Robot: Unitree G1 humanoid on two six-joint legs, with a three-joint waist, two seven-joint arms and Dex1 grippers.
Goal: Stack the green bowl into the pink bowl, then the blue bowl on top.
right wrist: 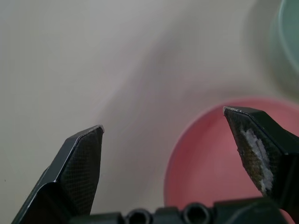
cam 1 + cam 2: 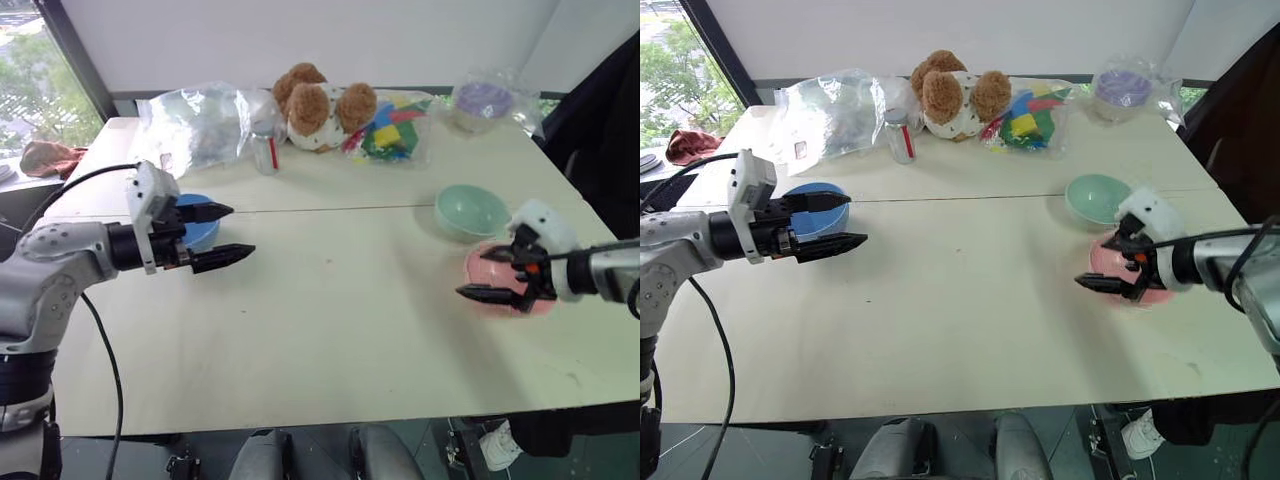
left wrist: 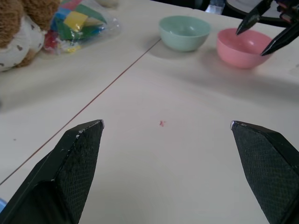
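We see the green bowl (image 2: 470,209) upright just behind the pink bowl (image 2: 497,276); the blue bowl (image 2: 818,209) sits apart, far left.

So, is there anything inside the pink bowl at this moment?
No. The pink bowl looks empty inside, with the open right gripper above its rim. The green bowl sits beside it, not stacked. The head views hide part of the bowl behind the gripper.

Wide bare stretch across the table's (image 2: 330,330) middle and near edge, nothing to dodge. Far edge is crowded: plastic bags (image 2: 200,125), teddy bear (image 2: 320,105), small bottle (image 2: 264,152). Green bowl (image 2: 470,210) sits tight against pink bowl (image 2: 505,278) near the right edge.
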